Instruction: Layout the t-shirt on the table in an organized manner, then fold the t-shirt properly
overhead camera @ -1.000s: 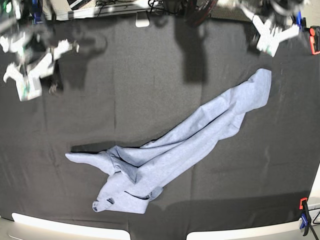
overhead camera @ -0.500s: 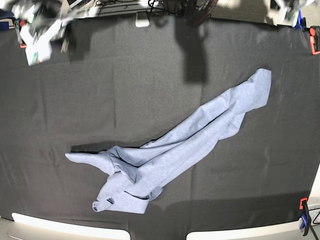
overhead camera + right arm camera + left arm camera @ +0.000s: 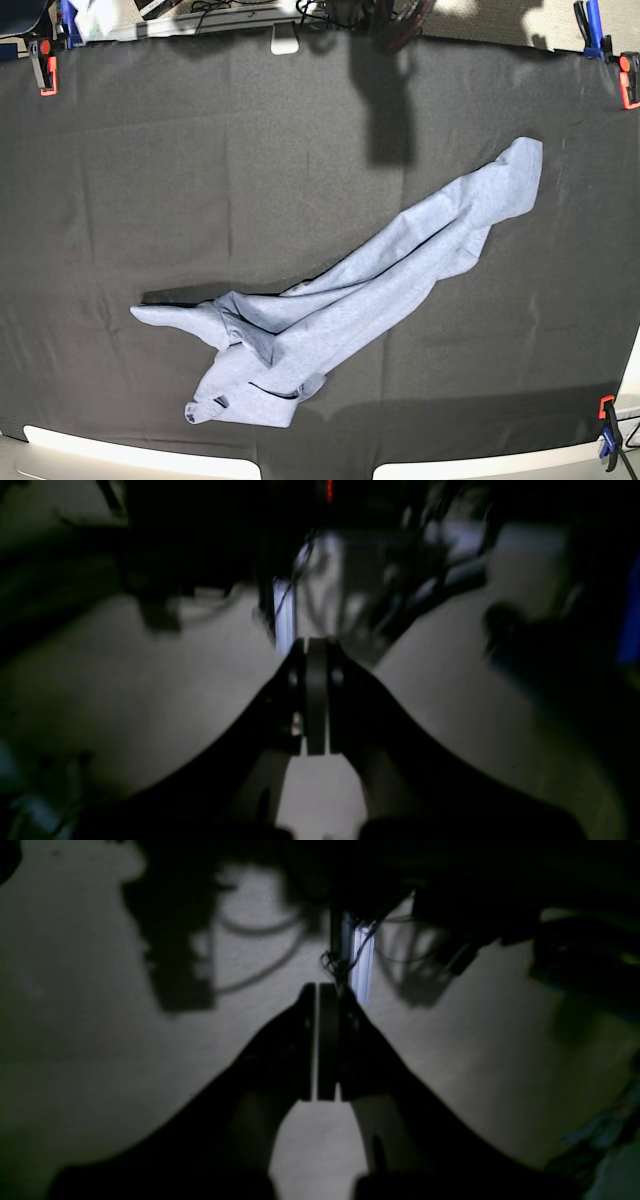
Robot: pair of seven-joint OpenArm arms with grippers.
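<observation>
The t-shirt (image 3: pixel 370 290) lies bunched diagonally on the table (image 3: pixel 150 180).

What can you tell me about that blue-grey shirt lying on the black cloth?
The t-shirt is soft, light blue-grey heathered fabric with darker seam edges. It lies bunched into a long, twisted strip running diagonally across the table, from lower left to upper right in the base view, its lower end crumpled into folds. It is neither spread out nor folded. Only the black cloth touches it; no fingers are near.

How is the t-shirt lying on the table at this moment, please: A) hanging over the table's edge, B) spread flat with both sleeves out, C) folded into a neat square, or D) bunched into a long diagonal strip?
D: the t-shirt lies as a crumpled diagonal band on the table.
</observation>
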